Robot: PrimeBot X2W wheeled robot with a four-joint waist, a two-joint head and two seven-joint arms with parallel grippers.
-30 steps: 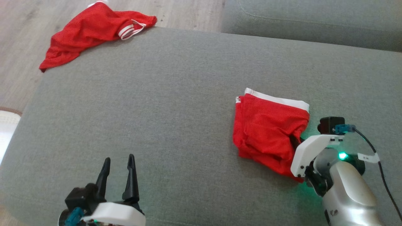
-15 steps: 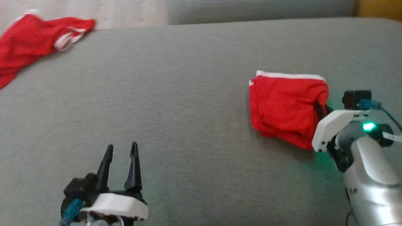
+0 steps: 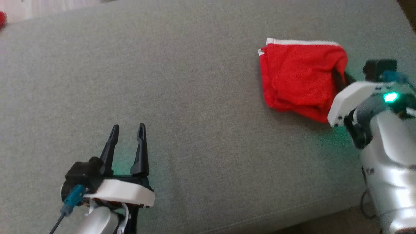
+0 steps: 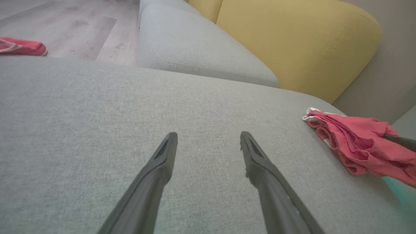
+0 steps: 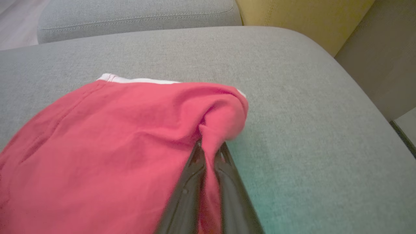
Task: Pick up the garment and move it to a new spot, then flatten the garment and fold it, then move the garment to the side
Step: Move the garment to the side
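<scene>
The garment [image 3: 299, 78] is a folded red piece with a white band along its far edge, lying on the grey sofa cushion [image 3: 195, 81] at the right. My right gripper [image 3: 339, 76] is shut on its right edge. In the right wrist view the red garment [image 5: 113, 146] bunches up between the closed right gripper [image 5: 209, 148]. My left gripper [image 3: 128, 126] is open and holds nothing, low over the cushion at the lower left. In the left wrist view the left gripper [image 4: 208, 135] points across bare cushion, with the garment [image 4: 354, 146] far to its right.
A second red garment [image 4: 19, 47] lies at the cushion's far left edge, beside the wooden floor [image 4: 65, 26]. Another grey cushion [image 4: 195, 42] and a yellow cushion [image 4: 292, 42] stand beyond. The sofa's front edge [image 3: 260, 221] runs close below my arms.
The head camera has swung right, so the whole picture shifted. My right gripper has drawn the garment rightward across the cushion, away from the other red garment. The left gripper stays open.
</scene>
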